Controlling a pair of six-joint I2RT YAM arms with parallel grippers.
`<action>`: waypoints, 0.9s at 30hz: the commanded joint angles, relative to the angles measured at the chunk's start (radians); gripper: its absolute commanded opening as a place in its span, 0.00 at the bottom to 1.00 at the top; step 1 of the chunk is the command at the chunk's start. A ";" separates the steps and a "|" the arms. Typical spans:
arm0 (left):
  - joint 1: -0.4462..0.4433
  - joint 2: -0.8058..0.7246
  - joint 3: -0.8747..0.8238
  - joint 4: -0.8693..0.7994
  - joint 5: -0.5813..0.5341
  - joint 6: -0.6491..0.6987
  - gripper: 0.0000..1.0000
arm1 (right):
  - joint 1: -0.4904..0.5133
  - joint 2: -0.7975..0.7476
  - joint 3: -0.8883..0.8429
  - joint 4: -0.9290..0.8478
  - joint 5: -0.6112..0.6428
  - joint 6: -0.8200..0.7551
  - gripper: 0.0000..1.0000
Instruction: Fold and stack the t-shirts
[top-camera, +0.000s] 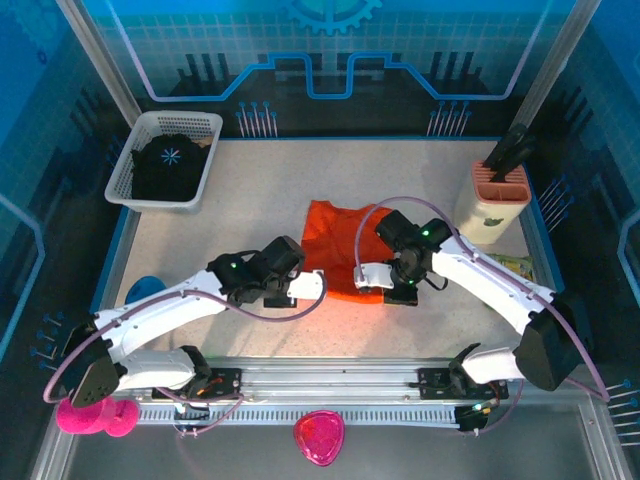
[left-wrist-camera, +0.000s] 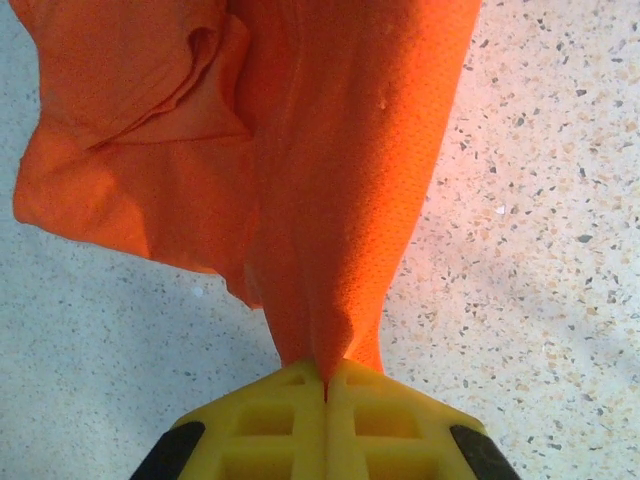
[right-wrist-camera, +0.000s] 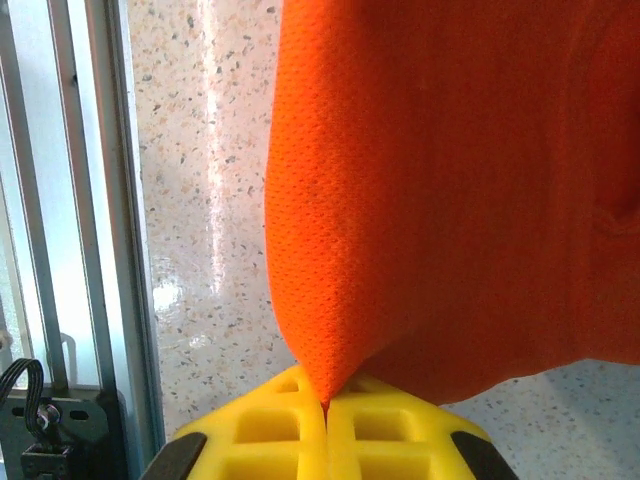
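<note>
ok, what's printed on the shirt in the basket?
A small pale-blue starburst on the black t-shirt; clearest in the top external view.

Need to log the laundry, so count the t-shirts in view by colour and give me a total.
orange shirt: 1
black shirt: 1
Total: 2
</note>
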 joint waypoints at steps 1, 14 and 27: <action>0.033 0.013 0.078 0.022 0.015 0.030 0.00 | -0.035 0.004 0.069 -0.022 0.005 -0.017 0.00; 0.273 0.283 0.391 0.075 0.218 0.170 0.00 | -0.231 0.127 0.225 0.162 0.092 -0.023 0.00; 0.400 0.607 0.525 0.286 0.235 0.164 0.00 | -0.306 0.316 0.235 0.496 0.258 0.084 0.00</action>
